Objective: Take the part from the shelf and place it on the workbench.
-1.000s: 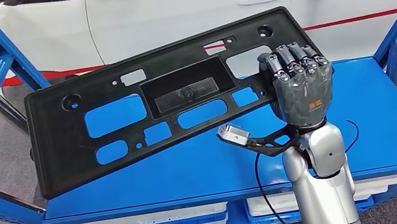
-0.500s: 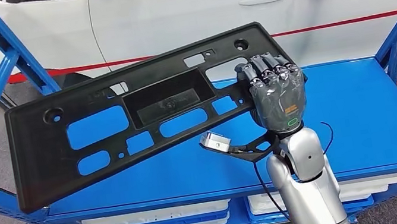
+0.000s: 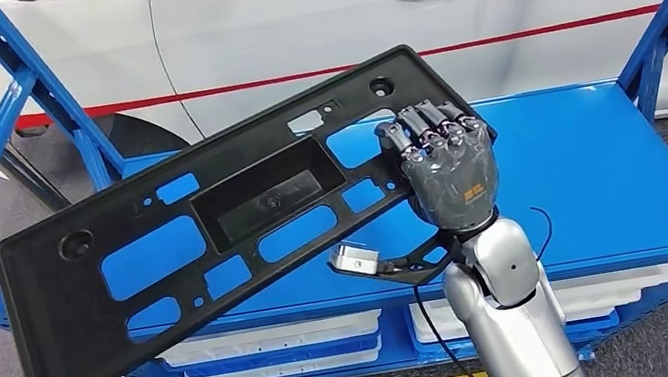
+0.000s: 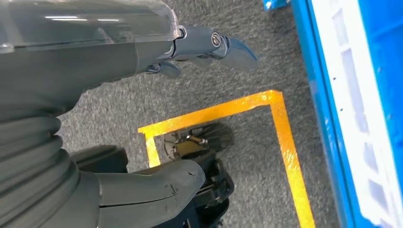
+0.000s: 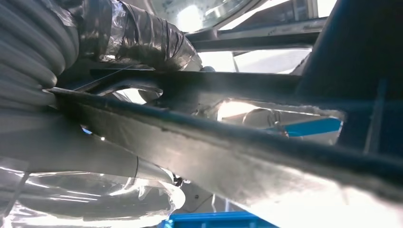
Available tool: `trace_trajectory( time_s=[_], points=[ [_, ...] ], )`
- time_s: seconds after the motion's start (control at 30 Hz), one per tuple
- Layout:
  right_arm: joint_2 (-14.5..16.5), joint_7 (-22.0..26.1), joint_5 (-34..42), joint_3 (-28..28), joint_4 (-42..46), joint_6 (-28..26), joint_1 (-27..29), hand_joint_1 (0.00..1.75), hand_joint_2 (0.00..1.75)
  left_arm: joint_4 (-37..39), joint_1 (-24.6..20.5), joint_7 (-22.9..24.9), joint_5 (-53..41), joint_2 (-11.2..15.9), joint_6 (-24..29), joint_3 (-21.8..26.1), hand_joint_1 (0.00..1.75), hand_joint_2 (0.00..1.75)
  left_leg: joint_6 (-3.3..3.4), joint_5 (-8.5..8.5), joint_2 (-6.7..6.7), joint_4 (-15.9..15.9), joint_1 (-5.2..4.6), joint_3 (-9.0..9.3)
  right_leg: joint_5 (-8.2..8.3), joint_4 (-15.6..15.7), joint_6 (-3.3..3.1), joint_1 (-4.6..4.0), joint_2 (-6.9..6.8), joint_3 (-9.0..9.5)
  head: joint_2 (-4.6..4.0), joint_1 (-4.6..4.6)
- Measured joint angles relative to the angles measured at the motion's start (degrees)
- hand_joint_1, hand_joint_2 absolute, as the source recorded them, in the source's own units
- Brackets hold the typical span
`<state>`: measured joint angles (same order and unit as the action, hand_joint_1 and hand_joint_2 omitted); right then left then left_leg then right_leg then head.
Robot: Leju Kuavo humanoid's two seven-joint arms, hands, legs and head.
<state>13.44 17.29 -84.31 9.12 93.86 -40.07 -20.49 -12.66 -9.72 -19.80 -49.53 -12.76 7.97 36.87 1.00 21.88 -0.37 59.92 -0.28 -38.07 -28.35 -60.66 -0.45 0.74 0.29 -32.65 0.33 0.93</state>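
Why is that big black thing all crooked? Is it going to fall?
The black part hangs tilted because the right hand grips only one end; its far end sags past the blue shelf edge. Nothing looks broken; a slip seems possible.

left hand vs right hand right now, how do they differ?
The right hand is raised over the blue shelf; the left hand hangs low over grey floor with a yellow line. The right hand grips the black panel by one end; the left hand holds nothing, fingers apart. Both have dark grey fingers.

Right robot hand (image 3: 448,178) gripping black part (image 3: 170,265), tilted above blue shelf (image 3: 592,178)
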Motion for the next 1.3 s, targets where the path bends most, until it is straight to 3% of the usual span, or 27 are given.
trace_trajectory(
  time_s=[0.03, 0.1, 0.17, 0.2, 0.23, 0.27, 0.3, 0.37, 0.43, 0.5, 0.53, 0.6, 0.67, 0.7, 0.77, 0.83, 0.9, 0.93, 1.0, 1.03, 1.07, 1.17, 1.2, 1.23, 1.27, 1.3],
  points=[
    [0.2, 0.2, 0.1, 0.0, 0.0, 0.0, 0.0, 1.75, 1.75, 0.0, 0.1, 0.0, -0.1, 0.0, 0.0, 0.0, 0.00, 1.75, -0.34, 0.84, 0.00, 0.7, 0.10, -0.43, 0.51, 0.2, -0.46, 0.06, -0.08, -0.34, 0.00, 0.03],
    [0.6, 0.9, 0.4, 0.0, -0.1, 0.0, -0.1, 1.75, 1.75, 0.0, 0.2, 0.1, -0.2, 0.0, -0.1, 0.0, 0.00, 1.75, -0.94, 5.08, 0.02, 5.0, 0.41, -2.07, 1.60, 0.4, -1.15, 0.15, -0.26, -1.34, 0.00, 0.09],
    [1.1, 1.9, 0.8, 0.0, -0.2, 0.0, 0.0, 1.75, 1.75, 0.0, 0.3, 0.4, -0.3, 0.0, -0.1, 0.0, 0.00, 1.75, -1.44, 9.75, 0.04, 11.7, 0.64, -3.83, 2.65, 0.4, -1.36, 0.05, -0.34, -2.70, 0.00, 0.12],
    [1.4, 2.4, 1.0, 0.0, -0.3, 0.0, 0.1, 1.75, 1.75, 0.0, 0.3, 0.5, -0.3, 0.0, -0.1, 0.0, 0.00, 1.75, -1.56, 10.67, 0.04, 14.0, 0.71, -3.97, 3.18, 0.4, -1.35, 0.00, -0.38, -3.44, 0.00, 0.12],
    [1.6, 2.7, 1.1, 0.0, -0.4, 0.0, 0.2, 1.75, 1.75, 0.0, 0.4, 0.7, -0.3, 0.0, -0.1, 0.0, 0.00, 1.75, -1.59, 10.50, 0.04, 14.5, 0.74, -3.21, 3.71, 0.3, -1.30, -0.03, -0.42, -4.17, 0.00, 0.12],
    [1.8, 3.0, 1.1, 0.0, -0.5, 0.0, 0.3, 1.75, 1.75, 0.0, 0.5, 0.7, -0.3, 0.0, -0.1, 0.0, 0.00, 1.75, -1.52, 9.43, 0.04, 12.9, 0.74, -1.38, 4.25, 0.3, -1.23, -0.04, -0.43, -4.86, 0.00, 0.12],
    [1.9, 3.1, 1.1, -0.1, -0.5, 0.0, 0.4, 1.75, 1.75, 0.0, 0.5, 0.7, -0.3, 0.0, 0.0, 0.0, 0.00, 1.75, -1.37, 8.18, 0.04, 9.7, 0.73, 1.31, 4.77, 0.3, -1.11, -0.04, -0.43, -5.46, 0.00, 0.12],
    [2.3, 3.3, 1.1, -0.2, -0.5, 0.0, 0.5, 1.75, 1.75, 0.0, 0.4, 0.7, -0.3, 0.0, 0.0, 0.0, 0.00, 1.75, -0.91, 7.41, 0.02, 2.1, 0.51, 6.64, 5.77, 0.4, -0.66, -0.04, -0.42, -6.23, 0.00, 0.10],
    [2.5, 3.7, 1.1, -0.3, -0.5, 0.0, 0.6, 1.75, 1.75, 0.0, 0.4, 0.8, -0.4, 0.1, 0.0, 0.0, 0.00, 1.75, -0.28, 7.63, -0.01, -1.4, 0.06, 8.52, 6.74, 0.7, 0.06, 0.06, -0.45, -6.35, 0.00, 0.11],
    [2.8, 3.9, 0.9, -0.5, -0.5, 0.0, 0.8, 1.75, 1.75, 0.0, 0.5, 0.9, -0.4, 0.1, -0.1, 0.0, 0.00, 1.75, 0.59, 6.49, 0.06, -2.1, -0.02, 8.21, 7.63, 1.1, 0.84, 0.16, -0.44, -6.31, 0.00, 0.12],
    [2.9, 3.8, 0.8, -0.6, -0.5, 0.0, 0.8, 1.75, 1.75, 0.0, 0.4, 1.0, -0.5, 0.1, -0.1, 0.0, 0.00, 1.75, 1.03, 5.68, 0.19, -2.6, 0.06, 8.04, 7.20, 0.9, 1.13, 0.14, -0.38, -6.56, 0.00, 0.12],
    [2.9, 3.7, 0.7, -0.8, -0.3, 0.0, 1.0, 1.75, 1.75, 0.0, 0.4, 1.1, -0.8, 0.1, -0.2, -0.1, 0.00, 1.75, 1.95, 3.84, 0.50, -3.5, 0.25, 7.20, 3.17, -2.4, 1.44, 0.07, -0.27, -7.83, 0.00, 0.05],
    [2.9, 3.7, 0.6, -1.0, -0.2, 0.0, 1.2, 1.75, 1.75, 0.0, 0.4, 1.1, -0.9, 0.1, -0.3, -0.1, 0.00, 1.75, 2.37, 2.48, 0.68, -3.5, 0.02, 5.52, -2.29, -9.0, 1.58, 0.08, -0.24, -9.48, 0.00, 0.01],
    [2.9, 3.7, 0.7, -1.1, -0.2, 0.0, 1.4, 1.75, 1.75, 0.0, 0.4, 1.2, -0.9, 0.1, -0.4, -0.1, 0.00, 1.75, 2.33, 1.86, 0.74, -3.3, -0.04, 4.52, -3.58, -11.9, 1.68, 0.12, -0.25, -9.82, 0.00, 0.01],
    [2.9, 3.8, 0.8, -1.2, -0.2, 0.0, 1.6, 1.75, 1.75, 0.0, 0.4, 1.2, -0.9, 0.1, -0.6, -0.1, 0.00, 1.75, 2.13, 0.60, 0.81, -2.9, -0.07, 2.32, -2.71, -13.1, 1.83, 0.22, -0.27, -8.16, 0.00, 0.00],
    [2.9, 3.9, 0.9, -1.2, -0.2, 0.0, 1.4, 1.75, 1.75, 0.0, 0.3, 1.3, -0.8, 0.1, -0.6, -0.1, 0.00, 1.75, 1.75, -0.51, 0.80, -2.1, -0.07, 0.25, -1.11, -7.5, 1.76, 0.37, -0.30, -2.89, 0.00, 0.01],
    [2.9, 4.0, 0.9, -1.2, -0.2, 0.0, 1.0, 1.75, 1.75, -0.1, 0.2, 1.1, -0.6, 0.1, -0.6, -0.1, 0.00, 1.75, 1.16, -1.32, 0.78, -1.3, -0.13, -1.04, -1.74, -1.3, 1.37, 0.18, -0.25, 1.81, 0.00, 0.07],
    [2.9, 4.0, 0.9, -1.1, -0.2, 0.0, 0.9, 1.75, 1.75, -0.1, 0.1, 1.1, -0.5, 0.1, -0.6, -0.1, 0.00, 1.75, 0.79, -1.71, 0.78, -1.0, -0.13, -1.30, -2.32, 0.3, 1.07, 0.01, -0.21, 2.78, 0.00, 0.08],
    [3.0, 4.0, 0.9, -1.1, -0.3, 0.0, 0.6, 1.75, 1.75, -0.1, 0.0, 0.9, -0.2, 0.1, -0.5, -0.1, 0.00, 1.75, 0.03, -2.59, 0.72, -1.1, -0.02, -1.50, -1.66, 0.8, 0.31, -0.20, -0.26, 2.43, 0.00, 0.02],
    [3.0, 4.1, 1.0, -1.0, -0.4, 0.0, 0.5, 1.75, 1.75, -0.1, -0.1, 0.9, -0.1, 0.1, -0.5, -0.1, 0.00, 1.75, -0.33, -2.36, 0.64, -0.9, 0.12, -1.80, -1.04, 0.9, -0.13, -0.17, -0.38, 2.02, 0.00, 0.04],
    [3.0, 4.1, 1.0, -0.9, -0.4, 0.0, 0.4, 1.75, 1.75, -0.1, -0.1, 0.9, 0.0, 0.1, -0.4, -0.1, 0.00, 1.75, -0.68, -1.03, 0.57, -0.1, 0.25, -2.34, -0.27, 1.1, -0.56, -0.10, -0.50, 1.43, 0.00, 0.05],
    [3.3, 4.0, 0.8, -0.5, -0.6, 0.0, 0.2, 1.75, 1.75, -0.1, 0.0, 0.9, 0.1, 0.1, -0.2, -0.1, 0.00, 1.75, -1.52, 7.37, 0.50, 8.1, 0.68, -4.56, 2.01, 1.2, -1.22, 0.00, -0.65, -1.12, 0.00, 0.13],
    [3.4, 3.8, 0.6, -0.4, -0.6, 0.0, 0.2, 1.75, 1.75, -0.1, -0.1, 0.9, 0.0, 0.1, -0.2, -0.1, 0.00, 1.75, -1.70, 9.05, 0.51, 11.3, 0.79, -4.87, 2.75, 1.2, -1.22, -0.02, -0.67, -2.09, 0.00, 0.13],
    [3.4, 3.4, 0.4, -0.3, -0.5, 0.0, 0.2, 1.75, 1.75, -0.1, -0.1, 1.0, 0.0, 0.1, -0.2, -0.1, 0.00, 1.75, -1.82, 9.32, 0.51, 13.5, 0.86, -4.58, 3.51, 1.2, -1.16, -0.04, -0.71, -3.12, 0.00, 0.13],
    [3.4, 3.1, 0.2, -0.3, -0.5, 0.0, 0.3, 1.75, 1.75, -0.1, -0.1, 1.1, -0.1, 0.2, -0.2, -0.1, 0.00, 1.75, -1.85, 8.40, 0.51, 14.0, 0.90, -3.51, 4.27, 1.1, -1.05, -0.02, -0.74, -4.15, 0.00, 0.13],
    [3.4, 2.8, -0.1, -0.2, -0.5, 0.0, 0.3, 1.75, 1.75, -0.1, -0.1, 1.2, -0.1, 0.2, -0.2, -0.1, 0.00, 1.75, -1.81, 6.98, 0.51, 12.6, 0.92, -1.48, 5.04, 1.1, -0.91, 0.01, -0.75, -5.14, 0.00, 0.14]
  ],
)
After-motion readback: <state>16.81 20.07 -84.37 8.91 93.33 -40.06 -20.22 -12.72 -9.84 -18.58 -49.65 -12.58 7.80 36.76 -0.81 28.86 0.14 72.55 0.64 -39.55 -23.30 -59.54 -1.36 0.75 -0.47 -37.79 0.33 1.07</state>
